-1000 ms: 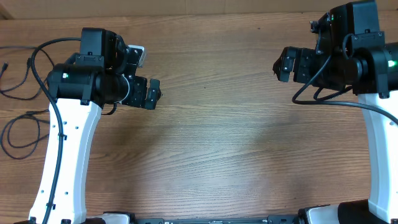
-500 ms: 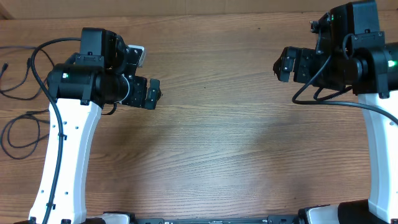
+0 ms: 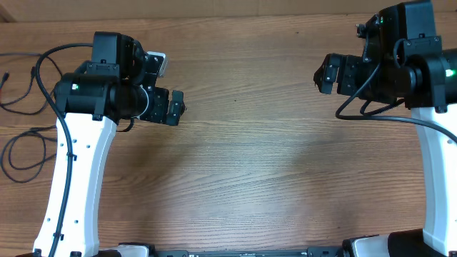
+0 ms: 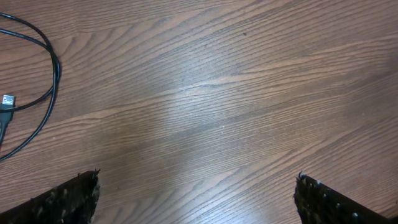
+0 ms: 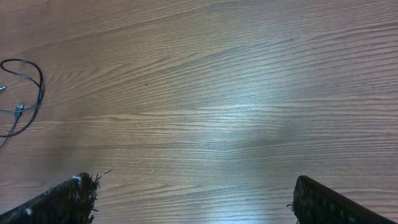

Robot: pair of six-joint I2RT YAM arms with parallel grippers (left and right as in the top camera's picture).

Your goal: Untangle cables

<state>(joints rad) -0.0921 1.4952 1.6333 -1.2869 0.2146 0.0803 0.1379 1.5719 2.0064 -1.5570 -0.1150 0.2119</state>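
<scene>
Both wrist views show a silver plug (image 4: pixel 7 101) on the cables (image 4: pixel 55 68). Overhead, they lie in loose loops at the table's (image 3: pixel 243 164) left edge, beside the left arm. The left gripper (image 3: pixel 176 107) and right gripper (image 3: pixel 323 73) hang over bare wood, fingers wide apart.

brown wood-grain table (image 3: pixel 250 157) with soft sheen, thin black cables (image 4: pixel 56 70) perhaps rubber-sheathed, smooth white plastic left arm (image 3: pixel 71 185)

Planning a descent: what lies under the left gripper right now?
Bare wooden table under the open left gripper; the cables lie off to one side. Anything beneath the left arm is hidden in the overhead view.
</scene>
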